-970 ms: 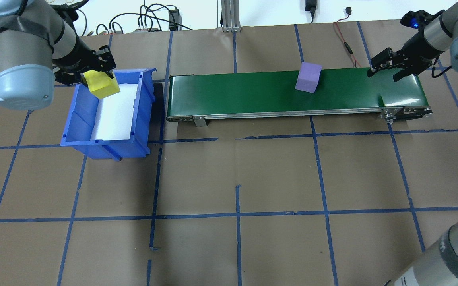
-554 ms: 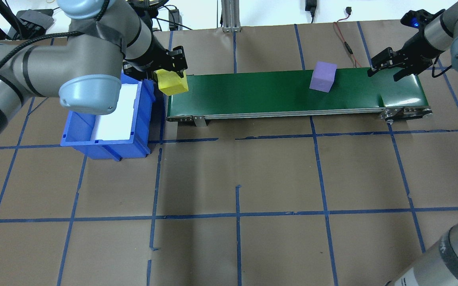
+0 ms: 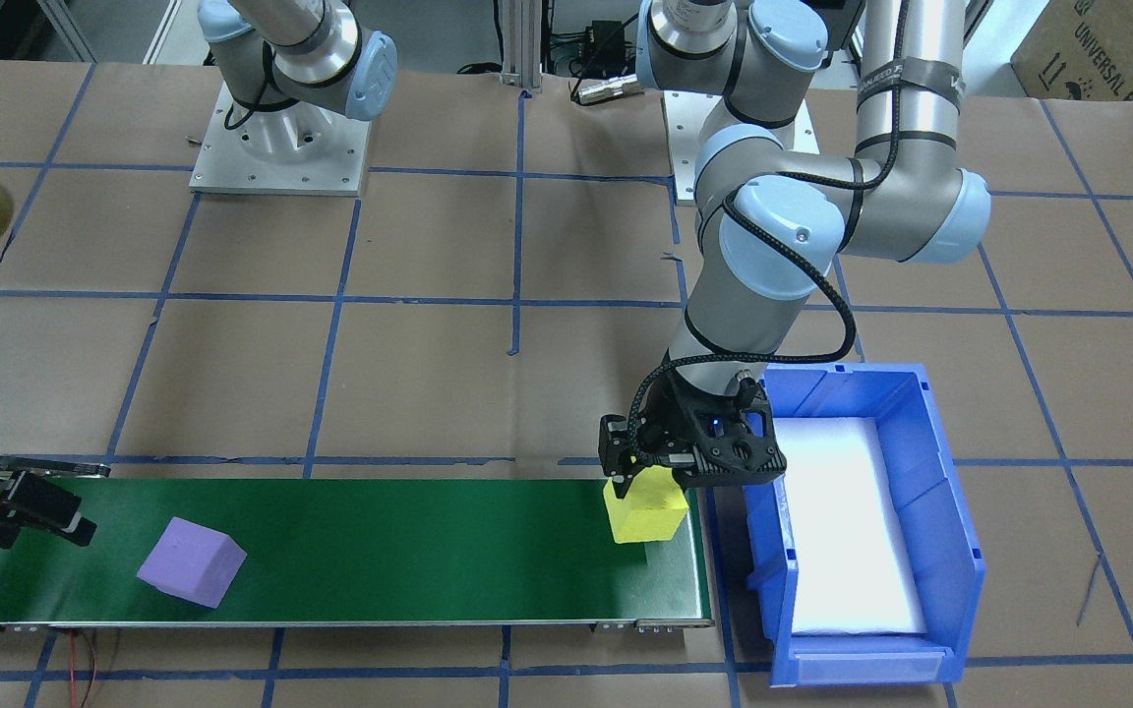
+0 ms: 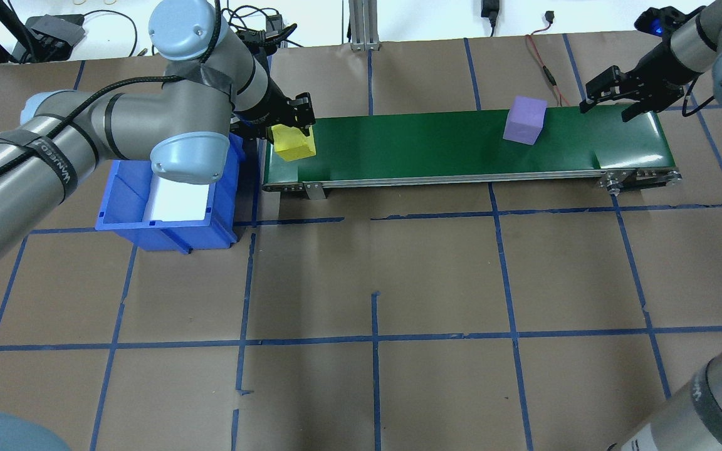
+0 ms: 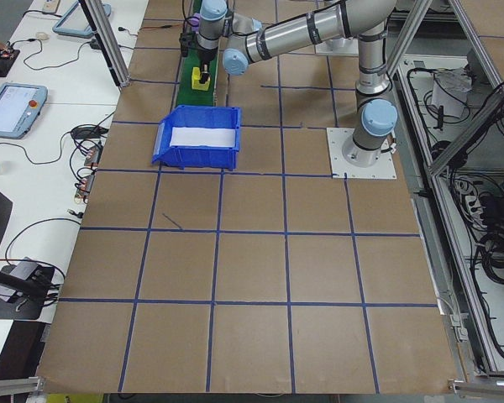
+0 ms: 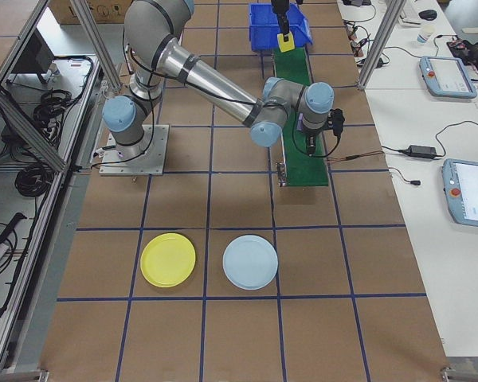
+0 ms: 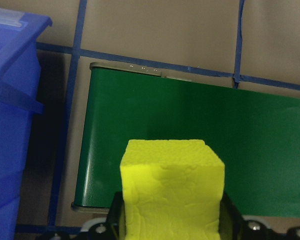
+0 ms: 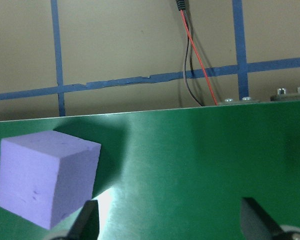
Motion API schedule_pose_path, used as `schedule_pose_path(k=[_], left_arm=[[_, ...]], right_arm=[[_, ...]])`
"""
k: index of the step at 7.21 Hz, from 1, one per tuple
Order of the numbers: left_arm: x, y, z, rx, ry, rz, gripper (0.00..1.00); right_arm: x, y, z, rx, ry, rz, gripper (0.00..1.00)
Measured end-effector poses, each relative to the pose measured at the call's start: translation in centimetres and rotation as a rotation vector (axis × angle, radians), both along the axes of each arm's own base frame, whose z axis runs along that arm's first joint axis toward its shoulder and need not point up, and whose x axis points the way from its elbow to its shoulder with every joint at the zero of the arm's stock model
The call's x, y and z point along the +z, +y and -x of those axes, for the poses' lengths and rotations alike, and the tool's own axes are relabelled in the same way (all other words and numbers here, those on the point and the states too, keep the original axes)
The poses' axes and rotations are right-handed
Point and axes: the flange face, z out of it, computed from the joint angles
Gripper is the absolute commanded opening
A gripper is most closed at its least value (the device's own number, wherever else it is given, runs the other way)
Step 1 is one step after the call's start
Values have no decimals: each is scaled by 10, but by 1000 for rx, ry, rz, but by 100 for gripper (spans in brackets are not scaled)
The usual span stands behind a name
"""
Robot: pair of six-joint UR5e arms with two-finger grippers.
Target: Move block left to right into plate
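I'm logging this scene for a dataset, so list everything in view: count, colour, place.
yellow block: 1, yellow, held over the belt's end by the bin
purple block: 1, purple, on the belt near the right gripper
conveyor belt: 1, green, far side of the table
bin: 1, blue, white liner, beside the belt's end
yellow plate: 1, yellow, on the table
pale blue plate: 1, pale blue, beside the yellow plate
left gripper: 1, black, shut on the yellow block
right gripper: 1, black, open, over the belt's other end

Yellow block (image 4: 294, 143) gripped over belt; plate (image 6: 168, 259) empty
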Motion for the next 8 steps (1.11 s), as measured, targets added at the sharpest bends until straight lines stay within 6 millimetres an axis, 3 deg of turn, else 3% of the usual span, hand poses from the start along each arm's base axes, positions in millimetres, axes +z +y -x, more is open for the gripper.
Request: schedule_pose_path(k=[1,3,4,5,6,8], left_arm=[[-8,-4,0,0,-3,0,98],[-13,-9,0,3,-7,23,100],[-4,-9,-1,1,-7,43,100],[16,-8,-5,4,-8,80,100],[51,-3,-23,23,-17,126,100],[119,27,-89,84,-71,91,100]], right_arm=[[2,-3,-13,-10,-3,-5,100],[-1,-7,-35,-3,-7,-16,100],[-4,-8,-39,0,-9,-21,100],[-9,-10,-40,2,-9,-22,100],[-13,-13,-40,-7,-6,-20,100],[-13,-19,-37,-61,-4,-23,100]])
